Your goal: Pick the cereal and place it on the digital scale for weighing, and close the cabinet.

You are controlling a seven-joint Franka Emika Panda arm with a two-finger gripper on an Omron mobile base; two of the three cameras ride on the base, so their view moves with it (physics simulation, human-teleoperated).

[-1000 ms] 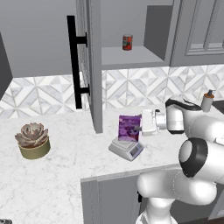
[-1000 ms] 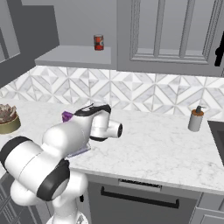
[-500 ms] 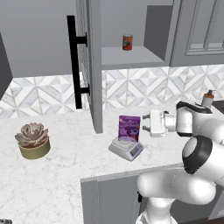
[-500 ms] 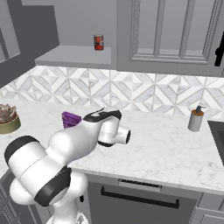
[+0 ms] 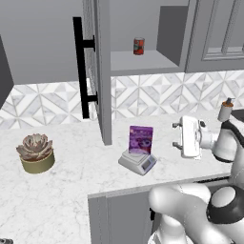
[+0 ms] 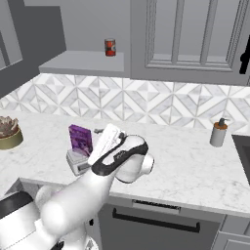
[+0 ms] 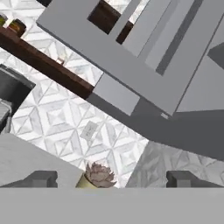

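I see the cereal (image 5: 141, 139) standing on the digital scale (image 5: 137, 162); my gripper (image 5: 178, 135), jaws apart and empty, hangs right of it. Next I must close the cabinet (image 5: 96, 71) door.

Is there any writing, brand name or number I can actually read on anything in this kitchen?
No text can be read.
Small flat purple cereal box: a pinkish-white printed picture, lettering too blurred to read.
Low light-grey digital scale: blue display panel, no digits legible.
Small red can on the cabinet shelf: label too small to read.
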